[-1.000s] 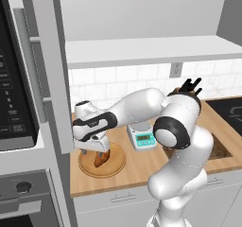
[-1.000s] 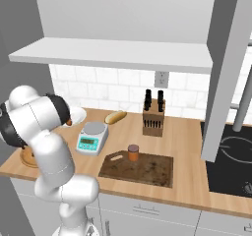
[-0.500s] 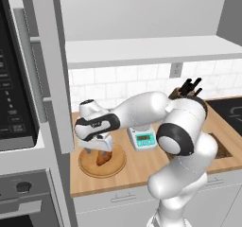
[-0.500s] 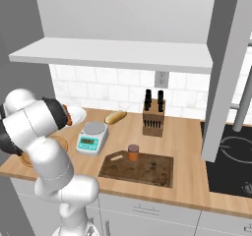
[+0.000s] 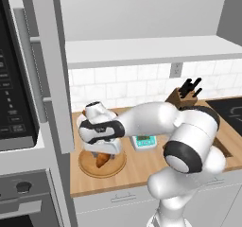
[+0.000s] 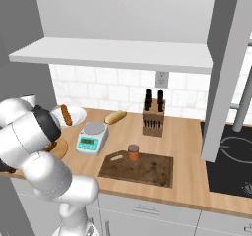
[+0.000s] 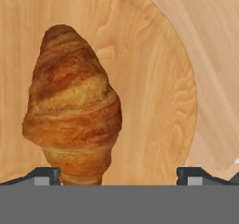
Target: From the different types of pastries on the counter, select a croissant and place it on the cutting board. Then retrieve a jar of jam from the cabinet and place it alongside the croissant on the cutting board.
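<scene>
Golden ridged croissant point(image 7: 72, 113) on round light-wood plate point(image 7: 163, 78).

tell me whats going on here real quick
The white robot arm has its claw open and poised just above a golden-brown ridged croissant lying on a round light-wood plate. The dark brown wooden cutting board further along the counter carries a small reddish-brown jar, no croissant yet.

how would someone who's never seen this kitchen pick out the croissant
Start at the far left end of the wooden counter, next to the tall oven column. There a round light-wood plate lies under the robot's open gripper, and the croissant sits on it. It is plump, ridged and golden-brown, unlike the thin dark stick pastry and the pale bun farther back.
</scene>
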{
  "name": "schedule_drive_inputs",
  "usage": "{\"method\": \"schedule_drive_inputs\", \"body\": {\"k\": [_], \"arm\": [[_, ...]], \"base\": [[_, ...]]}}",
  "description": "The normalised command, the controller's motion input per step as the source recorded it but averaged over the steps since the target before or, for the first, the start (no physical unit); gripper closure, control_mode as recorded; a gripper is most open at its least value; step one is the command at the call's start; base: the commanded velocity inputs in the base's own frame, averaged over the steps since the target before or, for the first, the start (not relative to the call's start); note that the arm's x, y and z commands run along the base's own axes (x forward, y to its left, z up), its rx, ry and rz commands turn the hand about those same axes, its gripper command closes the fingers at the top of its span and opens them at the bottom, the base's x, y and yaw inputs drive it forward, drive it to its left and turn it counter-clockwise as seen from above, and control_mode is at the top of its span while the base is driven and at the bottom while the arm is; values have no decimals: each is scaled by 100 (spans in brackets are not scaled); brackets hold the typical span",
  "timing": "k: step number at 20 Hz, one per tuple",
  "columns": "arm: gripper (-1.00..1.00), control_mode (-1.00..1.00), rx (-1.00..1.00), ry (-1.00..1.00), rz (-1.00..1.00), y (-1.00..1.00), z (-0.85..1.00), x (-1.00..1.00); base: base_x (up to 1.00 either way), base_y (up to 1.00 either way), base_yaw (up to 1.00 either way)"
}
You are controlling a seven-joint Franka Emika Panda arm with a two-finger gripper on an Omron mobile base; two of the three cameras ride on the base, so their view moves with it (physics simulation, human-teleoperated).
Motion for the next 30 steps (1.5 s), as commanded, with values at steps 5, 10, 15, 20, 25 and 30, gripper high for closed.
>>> {"method": "schedule_drive_inputs", "body": {"k": [5, 10, 15, 20, 25, 30], "arm": [[-100, -100, 0, -2, 0, -13, -10, -35], [-100, -100, -2, -15, -4, 28, -22, 6], [-100, -100, 1, -1, 0, 21, 0, 51], [-100, -100, 4, 0, 6, 0, -6, 66], [-100, -100, 0, 0, 1, 15, -49, 11], [100, -100, 0, 2, 0, 30, -36, 0]], "base": [[0, 0, 0], [0, 0, 0], [0, 0, 0], [0, 0, 0], [0, 0, 0], [0, 0, 0]]}}
